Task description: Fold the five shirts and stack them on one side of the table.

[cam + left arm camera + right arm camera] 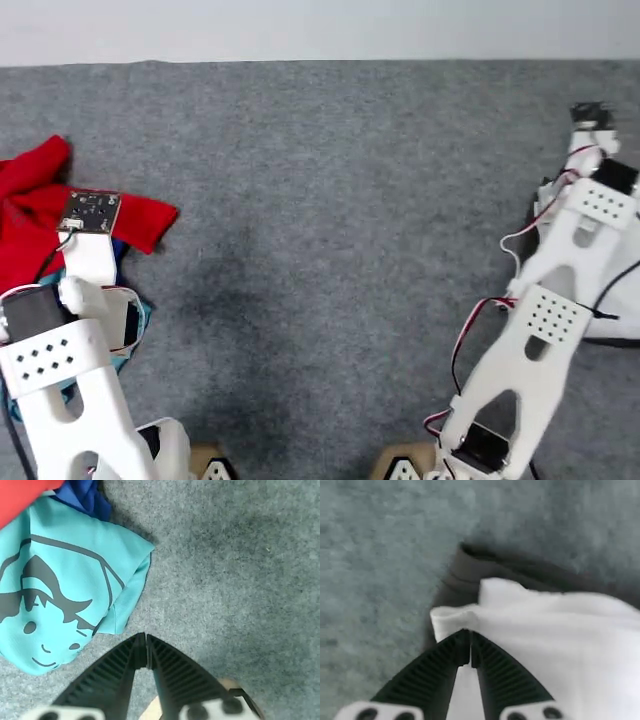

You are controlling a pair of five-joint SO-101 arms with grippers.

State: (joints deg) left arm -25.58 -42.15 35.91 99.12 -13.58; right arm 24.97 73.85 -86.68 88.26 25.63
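Our grey counter has a messy heap on the left: a red shirt, a teal shirt and a blue shirt, not folded yet, we think. On the right, a white shirt lies on dark cloth, maybe our stack. Our left jaws are shut and empty beside the teal shirt. Our right jaws are shut over the white shirt.

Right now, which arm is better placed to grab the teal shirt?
Left. Its shut jaws hang just beside the teal shirt; the right arm is across the table, over a white shirt.
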